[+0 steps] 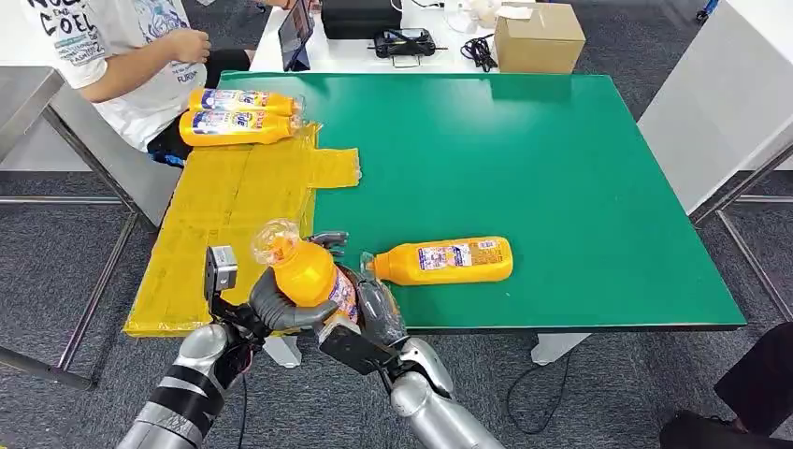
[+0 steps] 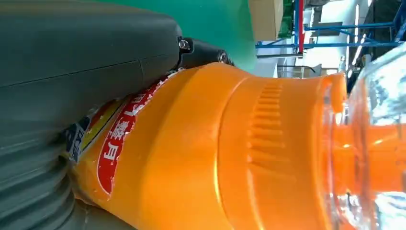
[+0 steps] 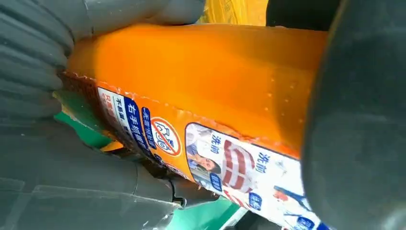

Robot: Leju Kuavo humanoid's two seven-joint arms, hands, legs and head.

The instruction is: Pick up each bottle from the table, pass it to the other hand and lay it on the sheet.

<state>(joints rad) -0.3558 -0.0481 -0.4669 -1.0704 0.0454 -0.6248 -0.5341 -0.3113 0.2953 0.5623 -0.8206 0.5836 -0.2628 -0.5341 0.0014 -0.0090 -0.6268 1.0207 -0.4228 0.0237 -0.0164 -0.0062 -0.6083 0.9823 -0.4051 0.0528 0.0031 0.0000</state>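
Four orange bottles: first [image 1: 245, 100], second [image 1: 238, 126], third [image 1: 447, 261], fourth [image 1: 304, 271]. One yellow sheet [image 1: 220, 220]. One cardboard box [image 1: 540, 39].

Orange bottles [image 1: 309, 271] with clear caps and blue-red labels — yellow sheet [image 1: 229, 196] — green table [image 1: 561, 168].

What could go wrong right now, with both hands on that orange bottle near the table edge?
1. Both the left hand and the right hand grip the held bottle past the near table edge; a mistimed release could drop it to the floor.
2. The lying bottle rests close beside the right hand; a swing might knock it and set it rolling.
3. A person sits right by the yellow sheet, near the drop spot.
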